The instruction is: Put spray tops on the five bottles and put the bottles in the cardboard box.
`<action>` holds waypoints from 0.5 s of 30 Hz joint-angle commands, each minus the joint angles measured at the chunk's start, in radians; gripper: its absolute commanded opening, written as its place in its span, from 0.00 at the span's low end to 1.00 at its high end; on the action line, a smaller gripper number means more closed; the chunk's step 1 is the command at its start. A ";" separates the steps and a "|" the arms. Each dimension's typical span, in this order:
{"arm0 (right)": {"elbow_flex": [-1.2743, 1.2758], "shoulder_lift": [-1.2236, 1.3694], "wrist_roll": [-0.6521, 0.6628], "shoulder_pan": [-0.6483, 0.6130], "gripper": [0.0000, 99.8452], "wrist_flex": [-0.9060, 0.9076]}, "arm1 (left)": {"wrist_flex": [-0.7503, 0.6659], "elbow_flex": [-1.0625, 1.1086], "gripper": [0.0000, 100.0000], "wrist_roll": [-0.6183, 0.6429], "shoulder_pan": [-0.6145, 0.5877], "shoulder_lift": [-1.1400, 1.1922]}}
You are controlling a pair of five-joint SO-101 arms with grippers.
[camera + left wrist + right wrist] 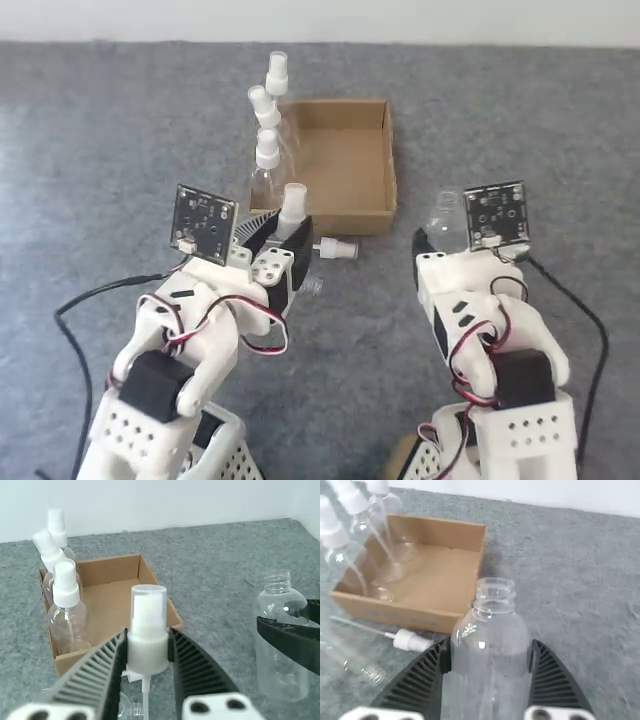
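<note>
My left gripper point(285, 228) is shut on a white spray top point(147, 630), held upright with its tube hanging down, just in front of the cardboard box point(345, 215). My right gripper point(490, 655) is shut on a clear bottle point(492, 640) that stands upright with a bare, open neck, right of the box's near corner. That bottle point(280, 630) is also in the left wrist view. Three capped bottles point(267, 155) stand along the box's left side. A second spray top point(337, 249) lies loose on the carpet. Another uncapped bottle point(350, 660) lies on its side near it.
Grey carpet point(520, 120) covers the table. The right part of the box floor point(350, 160) is bare. Cables point(90, 295) run beside the left arm's base.
</note>
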 commanded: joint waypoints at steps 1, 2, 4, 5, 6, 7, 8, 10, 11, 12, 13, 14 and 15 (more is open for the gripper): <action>-0.008 -0.016 0.002 -0.025 0.12 -0.027 | -0.028 -0.013 0.01 0.015 -0.002 -0.017; -0.006 -0.016 0.002 -0.025 0.12 -0.028 | -0.028 -0.013 0.01 0.015 -0.002 -0.017; 0.000 -0.016 0.002 -0.036 0.12 -0.036 | -0.028 -0.013 0.01 0.015 -0.002 -0.017; 0.008 -0.016 0.002 -0.042 0.12 -0.041 | -0.028 -0.015 0.01 0.015 -0.002 -0.018; 0.014 -0.016 0.002 -0.053 0.12 -0.048 | -0.029 -0.015 0.01 0.015 -0.002 -0.018; 0.020 -0.016 0.002 -0.062 0.12 -0.054 | -0.031 -0.016 0.01 0.015 -0.002 -0.018; 0.028 -0.016 0.002 -0.070 0.12 -0.061 | -0.032 -0.016 0.01 0.015 -0.002 -0.018; 0.038 -0.016 0.002 -0.084 0.12 -0.071 | -0.032 -0.018 0.01 0.015 -0.002 -0.018; 0.041 -0.016 0.002 -0.091 0.12 -0.074 | -0.032 -0.018 0.01 0.015 -0.002 -0.018; 0.044 -0.016 0.003 -0.097 0.12 -0.077 | -0.032 -0.024 0.01 0.015 -0.002 -0.018; 0.044 -0.016 0.008 -0.104 0.12 -0.077 | -0.029 -0.033 0.01 0.015 -0.009 -0.018; 0.044 -0.016 0.021 -0.110 0.12 -0.077 | -0.028 -0.041 0.01 0.017 -0.026 -0.018; 0.044 -0.016 0.034 -0.114 0.12 -0.077 | -0.028 -0.044 0.01 0.023 -0.043 -0.018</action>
